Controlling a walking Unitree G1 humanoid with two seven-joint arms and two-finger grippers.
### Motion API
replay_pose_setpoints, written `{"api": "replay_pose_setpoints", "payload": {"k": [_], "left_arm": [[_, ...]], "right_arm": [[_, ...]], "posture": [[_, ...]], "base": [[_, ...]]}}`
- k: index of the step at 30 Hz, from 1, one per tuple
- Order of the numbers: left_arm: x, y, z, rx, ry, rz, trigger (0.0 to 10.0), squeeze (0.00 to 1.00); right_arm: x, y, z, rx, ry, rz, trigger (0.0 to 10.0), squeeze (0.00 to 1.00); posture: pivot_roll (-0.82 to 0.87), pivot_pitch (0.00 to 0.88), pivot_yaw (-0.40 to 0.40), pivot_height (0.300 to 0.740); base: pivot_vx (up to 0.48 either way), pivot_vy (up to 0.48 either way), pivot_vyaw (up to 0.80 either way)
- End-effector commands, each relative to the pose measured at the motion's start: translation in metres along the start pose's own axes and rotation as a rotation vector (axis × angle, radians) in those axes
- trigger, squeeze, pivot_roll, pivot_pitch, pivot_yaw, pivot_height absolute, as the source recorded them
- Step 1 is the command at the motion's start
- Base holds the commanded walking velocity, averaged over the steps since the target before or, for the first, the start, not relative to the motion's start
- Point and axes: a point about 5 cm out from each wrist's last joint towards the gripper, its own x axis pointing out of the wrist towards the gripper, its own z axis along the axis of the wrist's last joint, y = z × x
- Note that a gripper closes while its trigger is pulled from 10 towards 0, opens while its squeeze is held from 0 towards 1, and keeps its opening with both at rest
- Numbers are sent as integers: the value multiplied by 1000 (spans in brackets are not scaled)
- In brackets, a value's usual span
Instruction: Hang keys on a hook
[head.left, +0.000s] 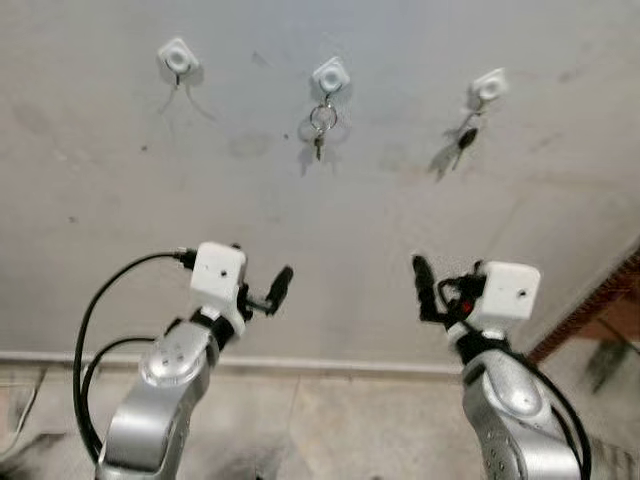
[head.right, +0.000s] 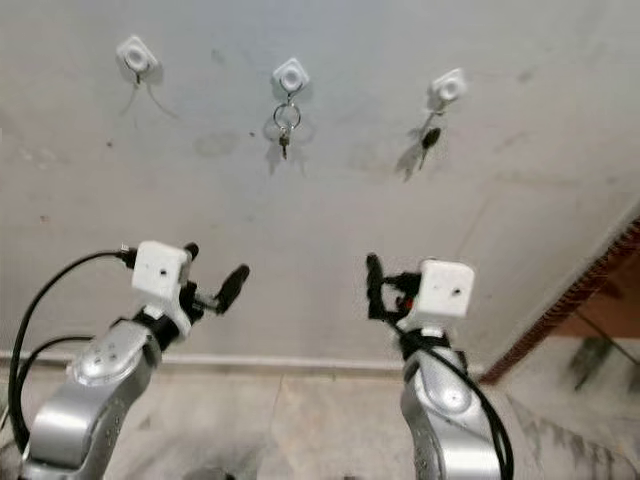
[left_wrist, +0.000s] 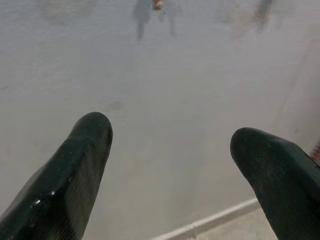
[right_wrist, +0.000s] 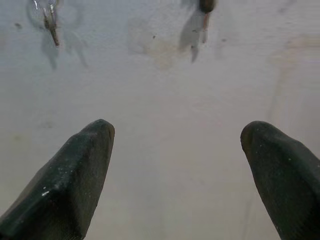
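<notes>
Left eye view gives us a pale wall (head.left: 300, 250) with three white hooks in a row up high. On the left hook (head.left: 177, 56) there's nothing hanging, just thin shadows on the wall below. The middle hook (head.left: 330, 75) carries keys on a ring (head.left: 321, 122), dangling flat against the wall. The right hook (head.left: 489, 86) has a dark-headed key (head.left: 465, 138) hanging tilted.

Down low, both arms are raised toward the wall, well below the hooks. The left tool (head.left: 262, 293) has its two black fingers (left_wrist: 75, 170) spread apart, nothing between them. The right tool (head.left: 432, 290) matches it, fingers (right_wrist: 75, 175) wide and empty, with the ring keys and the dark key above them on the wall.
</notes>
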Motion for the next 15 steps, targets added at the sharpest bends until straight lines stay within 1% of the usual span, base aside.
{"api": "replay_pose_setpoints", "payload": {"k": [1, 15], "left_arm": [[1, -1, 3, 4, -11, -4, 10000, 0], [4, -3, 3, 2, -16, -16, 10000, 0]], "right_arm": [[1, -1, 5, -7, -25, -8, 10000, 0], [5, -5, 9, -17, -41, -22, 10000, 0]], "posture": [[145, 32, -74, 740], [134, 33, -76, 740]], "base": [[-334, 0, 0], [-307, 0, 0]]}}
